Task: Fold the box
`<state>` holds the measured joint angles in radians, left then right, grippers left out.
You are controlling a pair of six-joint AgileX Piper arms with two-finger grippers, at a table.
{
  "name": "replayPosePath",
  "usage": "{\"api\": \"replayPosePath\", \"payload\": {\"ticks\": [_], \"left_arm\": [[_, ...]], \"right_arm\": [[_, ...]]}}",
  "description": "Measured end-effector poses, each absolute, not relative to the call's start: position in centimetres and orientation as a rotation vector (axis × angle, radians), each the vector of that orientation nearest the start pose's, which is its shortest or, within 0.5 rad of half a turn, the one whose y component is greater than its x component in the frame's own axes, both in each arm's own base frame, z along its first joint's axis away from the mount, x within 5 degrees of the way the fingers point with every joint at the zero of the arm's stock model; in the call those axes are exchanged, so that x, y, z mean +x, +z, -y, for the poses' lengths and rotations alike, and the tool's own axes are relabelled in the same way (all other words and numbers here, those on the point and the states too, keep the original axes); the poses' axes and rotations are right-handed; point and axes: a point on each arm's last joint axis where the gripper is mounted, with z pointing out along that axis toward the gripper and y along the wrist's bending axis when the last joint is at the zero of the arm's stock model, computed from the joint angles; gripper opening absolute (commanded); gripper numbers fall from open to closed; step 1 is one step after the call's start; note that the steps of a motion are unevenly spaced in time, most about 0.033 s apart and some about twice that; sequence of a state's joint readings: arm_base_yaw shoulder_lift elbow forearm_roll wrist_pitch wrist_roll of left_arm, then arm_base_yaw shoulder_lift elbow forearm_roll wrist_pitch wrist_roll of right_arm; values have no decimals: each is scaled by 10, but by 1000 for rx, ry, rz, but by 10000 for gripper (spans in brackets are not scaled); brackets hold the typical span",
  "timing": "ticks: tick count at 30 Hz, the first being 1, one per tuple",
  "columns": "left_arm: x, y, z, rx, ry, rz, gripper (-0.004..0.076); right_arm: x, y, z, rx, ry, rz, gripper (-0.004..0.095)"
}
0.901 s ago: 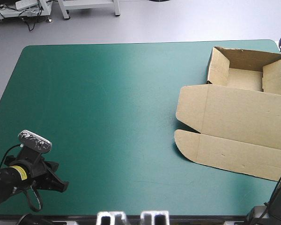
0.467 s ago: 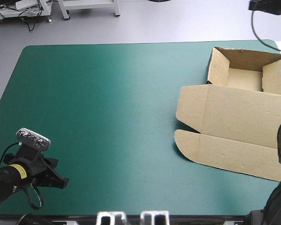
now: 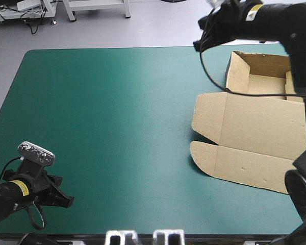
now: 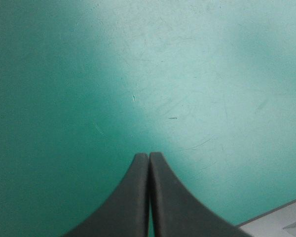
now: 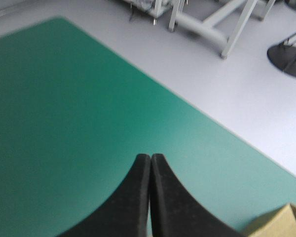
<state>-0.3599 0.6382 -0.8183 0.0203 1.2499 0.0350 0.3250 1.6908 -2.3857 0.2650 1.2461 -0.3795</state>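
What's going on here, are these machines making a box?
Two robot arms are meant to fold the brown box, which lies on the right of the table: an open tray with walls up, its lid flat toward the near edge. Neither arm holds it now. The right gripper hangs raised over the far edge by the tray, fingers shut; the left gripper sits at the near-left corner, fingers shut too.

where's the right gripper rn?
High view: the right gripper, shut, hangs above the table at its far edge, left of the box, by its raised walls.
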Motion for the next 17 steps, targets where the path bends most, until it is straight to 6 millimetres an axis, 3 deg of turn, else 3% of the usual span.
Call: {"api": "replayPosePath", "payload": {"ticks": [2, 6, 8, 12, 17], "left_arm": [[78, 334, 27, 502, -98, -2506, -10], [78, 334, 27, 502, -98, -2506, -10], [78, 334, 27, 502, -98, -2506, -10], [78, 334, 27, 502, -98, -2506, -10], [78, 334, 27, 502, -98, -2506, -10]], "right_arm": [[290, 522, -132, -815, 199, -1999, -24], [278, 467, -133, -871, 104, -2217, -24], [264, 435, -128, -901, 97, -2331, -24], [232, 390, -112, -927, 83, -2482, -24], [181, 356, -87, -896, 85, -2577, -24]]}}
